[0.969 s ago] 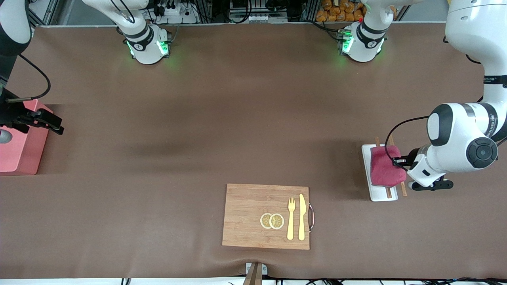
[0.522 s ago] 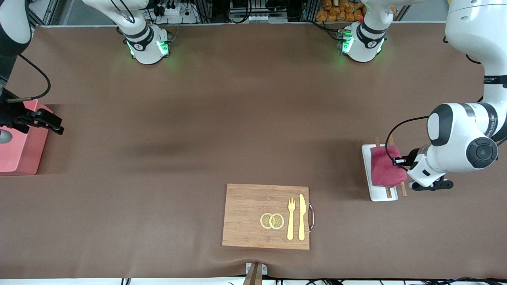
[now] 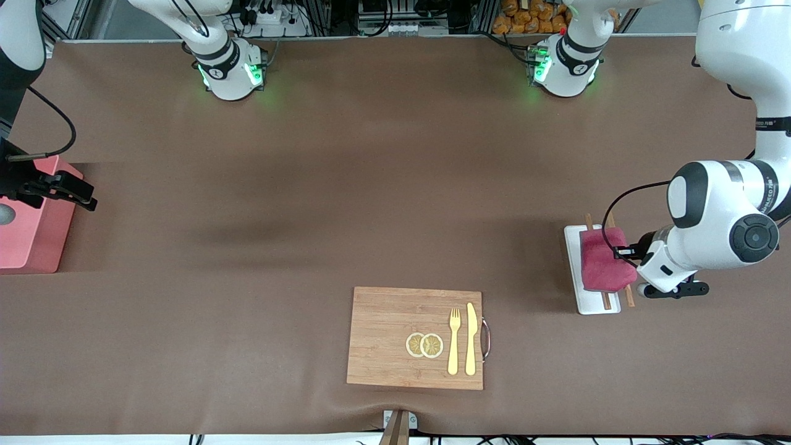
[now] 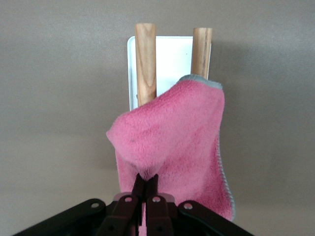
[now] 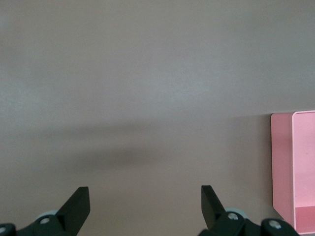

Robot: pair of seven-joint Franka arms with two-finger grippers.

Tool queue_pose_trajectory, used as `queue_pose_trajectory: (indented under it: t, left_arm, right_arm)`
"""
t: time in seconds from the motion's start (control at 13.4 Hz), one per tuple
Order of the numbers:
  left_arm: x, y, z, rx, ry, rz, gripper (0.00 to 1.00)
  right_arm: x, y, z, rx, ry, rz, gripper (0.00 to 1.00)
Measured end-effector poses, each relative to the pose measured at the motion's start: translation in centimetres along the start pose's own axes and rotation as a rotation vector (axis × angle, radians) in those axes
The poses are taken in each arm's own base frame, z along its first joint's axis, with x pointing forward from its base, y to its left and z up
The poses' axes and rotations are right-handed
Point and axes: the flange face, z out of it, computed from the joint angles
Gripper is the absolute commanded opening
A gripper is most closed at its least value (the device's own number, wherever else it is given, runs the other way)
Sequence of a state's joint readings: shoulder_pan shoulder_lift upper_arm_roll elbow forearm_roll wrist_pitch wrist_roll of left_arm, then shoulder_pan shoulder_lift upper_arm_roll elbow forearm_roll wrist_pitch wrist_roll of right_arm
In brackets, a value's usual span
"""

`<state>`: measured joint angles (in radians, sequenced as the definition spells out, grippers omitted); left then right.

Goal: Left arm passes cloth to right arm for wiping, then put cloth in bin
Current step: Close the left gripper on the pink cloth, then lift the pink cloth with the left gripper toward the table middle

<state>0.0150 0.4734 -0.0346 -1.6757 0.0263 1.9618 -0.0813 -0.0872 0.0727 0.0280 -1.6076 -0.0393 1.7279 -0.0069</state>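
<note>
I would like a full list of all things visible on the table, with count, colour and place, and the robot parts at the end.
cloth: 1, raspberry pink, on the white tray, pinched at one edge
white tray: 1, white, toward the left arm's end of the table
wooden sticks: 2, light brown, across the tray under the cloth
bin: 1, salmon pink, at the right arm's end of the table
cutting board: 1, light wood, nearer the front camera than the tray
lemon slices: 2, yellow, on the board
fork: 1, yellow, on the board
knife: 1, yellow, beside the fork
left claw: 1, black, shut on the cloth
right claw: 1, black, open, waiting beside the bin
</note>
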Motion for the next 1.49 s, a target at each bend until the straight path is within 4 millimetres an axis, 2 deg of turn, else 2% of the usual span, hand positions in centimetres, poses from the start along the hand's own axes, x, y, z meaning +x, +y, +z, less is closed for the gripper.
queue_pose_trajectory:
  t: [0.22, 0.37, 0.52, 0.75, 0.89, 1.04, 1.12, 1.27, 1.49]
  left_arm:
    - [-0.3, 0.4, -1.3, -0.001, 0.007, 0.007, 0.00]
    - [-1.2, 1.3, -4.1, -0.002, 0.017, 0.023, 0.00]
    - [-2.7, 3.1, -7.5, -0.007, 0.034, 0.054, 0.00]
    - [-5.0, 6.8, -11.2, -0.053, 0.056, 0.091, 0.00]
    - [-6.2, 10.7, -12.1, -0.090, 0.057, 0.097, 0.00]
    - [-8.0, 16.0, -13.0, -0.116, 0.060, 0.094, 0.00]
    - [-9.3, 19.5, -14.1, -0.136, 0.071, 0.079, 0.00]
    - [-13.1, 27.2, -16.9, -0.180, 0.090, 0.031, 0.00]
    - [-18.0, 36.0, -18.7, -0.232, 0.090, -0.021, 0.00]
  right_arm:
    - [0.0, 0.1, 0.0, -0.001, 0.001, 0.002, 1.00]
    - [0.0, 0.2, 0.0, -0.001, 0.002, 0.002, 1.00]
    - [0.0, 0.2, 0.0, -0.002, 0.002, 0.003, 1.00]
    - [-0.2, 0.2, 0.2, 0.004, -0.023, 0.054, 1.00]
    - [-1.0, -0.5, 0.0, 0.036, -0.087, 0.164, 1.00]
    - [-1.7, -1.7, -0.6, 0.120, -0.159, 0.304, 1.00]
    - [-2.0, -2.4, -0.7, 0.164, -0.203, 0.386, 1.00]
    - [-2.6, -3.8, -0.7, 0.208, -0.285, 0.532, 1.00]
    - [-2.8, -7.4, -0.6, 0.239, -0.363, 0.712, 1.00]
